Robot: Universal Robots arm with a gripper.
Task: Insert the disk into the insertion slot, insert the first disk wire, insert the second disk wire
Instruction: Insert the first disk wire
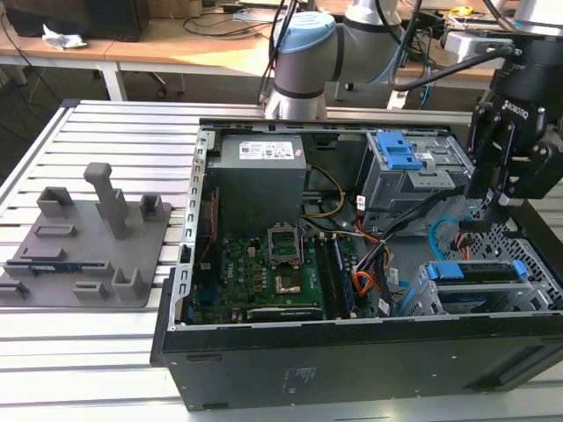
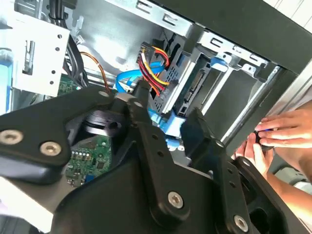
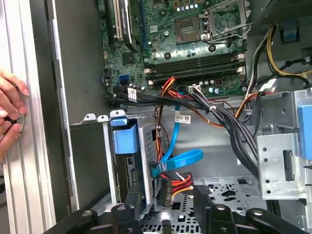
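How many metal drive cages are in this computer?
2: large grey bay with blue latch, far side; grey perforated cage holding blue-framed silver disk, nearer. Others may be hidden.

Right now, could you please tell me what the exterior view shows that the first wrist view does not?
The exterior view adds the grey fixture plate and the arm's blue-capped joint. The first wrist view adds a person's hand beside the case. Both show the motherboard, the second disk wire and the disk in its blue carrier.
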